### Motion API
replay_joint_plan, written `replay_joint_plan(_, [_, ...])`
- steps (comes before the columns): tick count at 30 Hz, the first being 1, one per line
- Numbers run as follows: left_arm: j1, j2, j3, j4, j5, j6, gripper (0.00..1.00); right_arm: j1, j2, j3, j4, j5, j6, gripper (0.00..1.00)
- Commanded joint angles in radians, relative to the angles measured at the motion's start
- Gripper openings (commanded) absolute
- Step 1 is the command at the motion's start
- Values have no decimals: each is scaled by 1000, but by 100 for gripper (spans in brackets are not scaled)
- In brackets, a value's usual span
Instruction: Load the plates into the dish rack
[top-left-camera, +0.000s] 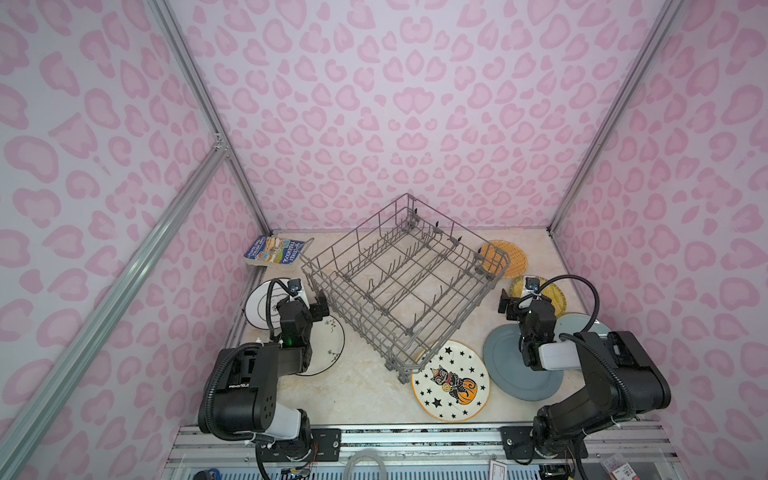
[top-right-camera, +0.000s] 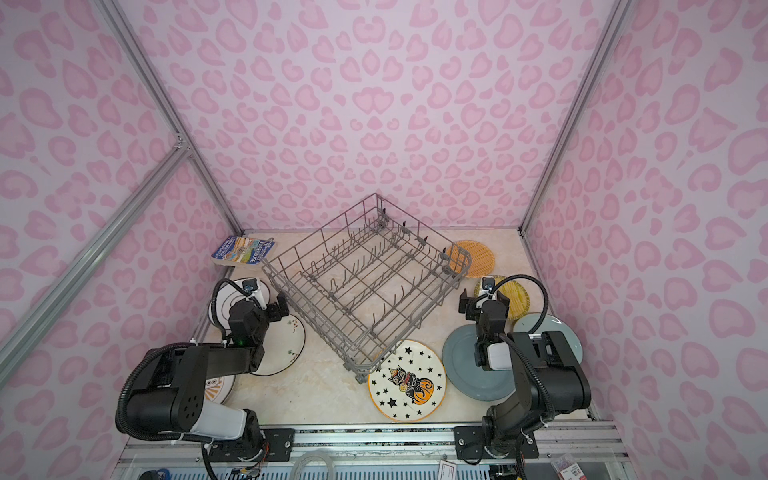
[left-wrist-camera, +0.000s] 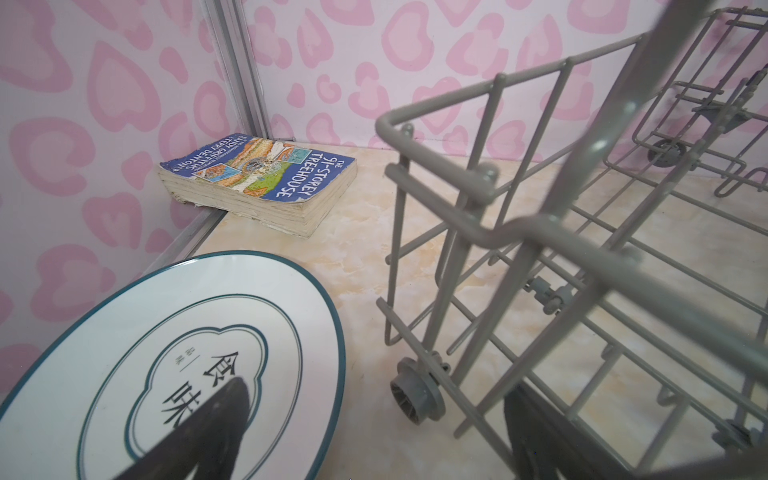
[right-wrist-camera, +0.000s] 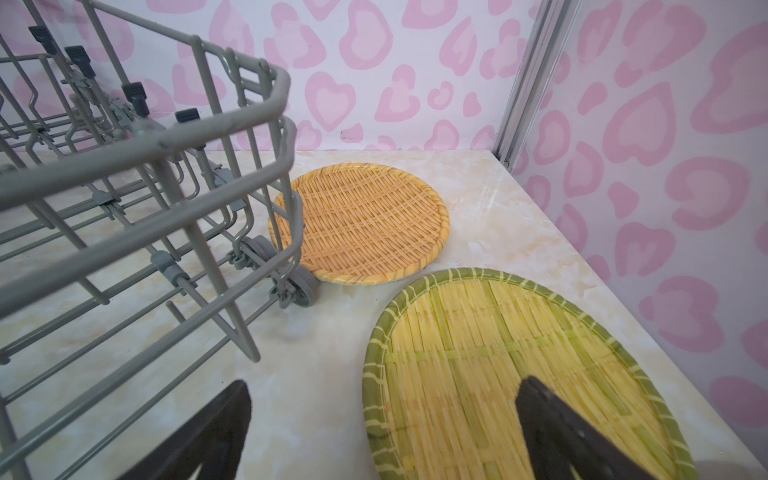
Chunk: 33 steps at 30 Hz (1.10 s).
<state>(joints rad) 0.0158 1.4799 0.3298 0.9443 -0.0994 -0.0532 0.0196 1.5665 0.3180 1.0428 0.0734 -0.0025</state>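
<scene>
The grey wire dish rack (top-left-camera: 353, 320) (top-right-camera: 311, 320) stands empty and turned at an angle mid-table. Plates lie flat around it: two white black-rimmed (top-left-camera: 259, 305) (top-left-camera: 330, 345), cat-and-pumpkin (top-left-camera: 451, 382), grey-blue (top-left-camera: 505, 361), pale blue-green (top-left-camera: 582, 324), yellow woven (top-left-camera: 555, 291) (right-wrist-camera: 498, 374) and orange woven (top-left-camera: 505, 255) (right-wrist-camera: 361, 220). My left gripper (top-left-camera: 309, 305) (left-wrist-camera: 376, 392) hovers open between the white plate (left-wrist-camera: 187, 353) and the rack's corner. Open as well, my right gripper (top-left-camera: 525, 305) (right-wrist-camera: 384, 384) straddles the yellow plate's rim. Neither holds anything.
A blue paperback book (top-left-camera: 276, 251) (left-wrist-camera: 266, 174) lies in the back left corner. Another plate with orange rays (top-right-camera: 220, 388) peeks from under the left arm. Pink patterned walls close in three sides. The rack has small wheels (left-wrist-camera: 415, 395) at its corners.
</scene>
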Motion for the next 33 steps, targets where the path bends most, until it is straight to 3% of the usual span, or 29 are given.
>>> replay_joint_plan(1, [1, -5, 1, 39, 21, 0, 97, -12, 3, 5, 11, -15, 13, 100])
replay_joint_plan(8, [6, -11, -6, 49, 11, -8, 98, -67, 4, -16, 55, -124, 50, 100])
replay_joint_plan(12, [7, -122, 106, -251, -160, -69, 97, -67, -24, -32, 62, -107, 55, 100])
replay_joint_plan(15, [-1, -192, 198, -489, -236, -112, 98, -66, -154, -22, -86, -33, 73, 100])
replay_joint_plan(21, [-2, -408, 179, -692, -309, -274, 97, -61, -399, -27, -279, 13, 91, 100])
replay_joint_plan(24, [-2, -513, 204, -833, -295, -341, 97, -56, -516, 5, -440, 67, 174, 100])
replay_joint_plan(28, [7, -648, 300, -1134, -265, -532, 98, -62, -652, 106, -766, 248, 460, 100])
replay_joint_plan(31, [17, -733, 393, -1368, -206, -634, 97, -86, -705, 198, -951, 200, 557, 100])
replay_joint_plan(33, [25, -779, 446, -1449, -79, -604, 98, -101, -726, 226, -992, 116, 601, 100])
